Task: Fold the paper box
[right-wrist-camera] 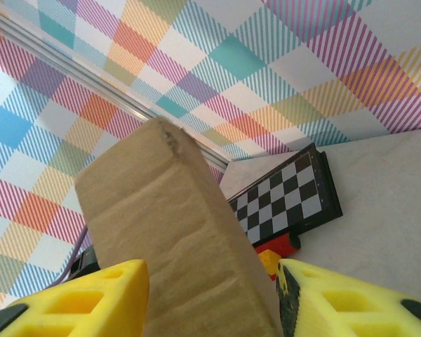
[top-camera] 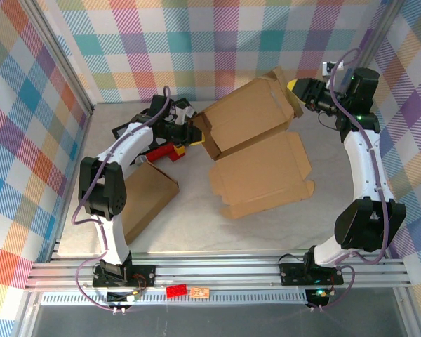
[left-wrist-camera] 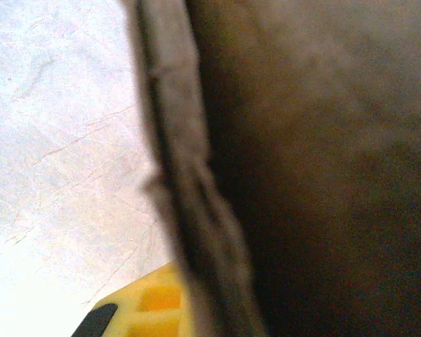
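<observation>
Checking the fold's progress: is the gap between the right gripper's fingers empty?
Yes: a flap of the paper box stands just ahead of the two yellow fingers of the right gripper.

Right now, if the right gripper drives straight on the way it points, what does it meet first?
A flap of the paper box: it stands just ahead of the right gripper's fingers, so going on would push them against the cardboard. The checkerboard lies beyond, depth unclear.

No readable text, labels or numbers anywhere.
</observation>
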Robot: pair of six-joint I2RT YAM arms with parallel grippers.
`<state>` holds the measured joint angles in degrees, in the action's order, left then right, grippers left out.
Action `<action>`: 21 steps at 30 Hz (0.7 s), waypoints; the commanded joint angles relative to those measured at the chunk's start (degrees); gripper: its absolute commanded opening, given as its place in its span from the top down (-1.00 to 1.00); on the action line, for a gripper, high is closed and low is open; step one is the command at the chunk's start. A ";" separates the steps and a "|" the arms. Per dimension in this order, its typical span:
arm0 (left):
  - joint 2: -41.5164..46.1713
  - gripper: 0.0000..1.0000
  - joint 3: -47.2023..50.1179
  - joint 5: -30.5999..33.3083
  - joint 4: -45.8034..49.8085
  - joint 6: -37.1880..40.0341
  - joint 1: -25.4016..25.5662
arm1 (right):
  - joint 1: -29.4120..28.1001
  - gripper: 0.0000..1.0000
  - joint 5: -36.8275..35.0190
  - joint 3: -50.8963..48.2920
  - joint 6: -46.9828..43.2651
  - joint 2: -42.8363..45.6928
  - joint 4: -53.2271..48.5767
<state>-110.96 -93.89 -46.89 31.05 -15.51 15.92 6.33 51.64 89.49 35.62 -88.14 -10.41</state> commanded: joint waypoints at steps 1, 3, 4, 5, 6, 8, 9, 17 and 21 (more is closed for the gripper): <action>0.54 1.00 -1.20 -0.53 0.86 0.83 -0.55 | -1.40 -0.01 0.05 2.36 -5.35 0.07 -3.40; 0.76 1.00 -1.21 -0.26 0.94 0.87 -0.54 | -1.83 -0.01 -0.75 2.43 -6.82 0.02 -4.93; 0.89 1.00 -1.21 -0.10 1.03 0.92 -0.54 | -2.11 0.00 -1.23 2.55 -7.83 0.03 -5.94; 0.99 1.00 -1.21 0.04 1.12 0.92 -0.54 | -2.28 0.00 -1.72 2.64 -8.68 0.08 -6.79; 1.09 1.00 -1.30 0.15 1.28 0.92 -0.54 | -2.59 0.01 -2.10 2.79 -9.48 0.03 -7.76; 1.18 1.00 -1.46 0.39 1.67 1.09 -0.54 | -3.25 0.01 -3.05 3.13 -10.85 0.01 -9.10; 1.33 1.00 -1.39 0.48 1.69 1.18 -0.54 | -3.70 0.01 -3.77 3.53 -11.98 -0.08 -10.33; 1.54 1.00 -2.07 2.00 2.93 1.18 -0.37 | -7.79 0.01 -11.43 6.58 -20.18 -0.10 -18.93; 1.99 1.00 -2.44 2.90 3.67 1.27 -0.20 | -10.39 0.00 -17.74 8.33 -24.54 0.05 -23.24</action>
<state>-110.96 -94.15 -43.86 33.10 -15.11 15.88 -2.66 39.07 95.26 17.21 -88.16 -28.91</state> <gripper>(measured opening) 0.064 0.499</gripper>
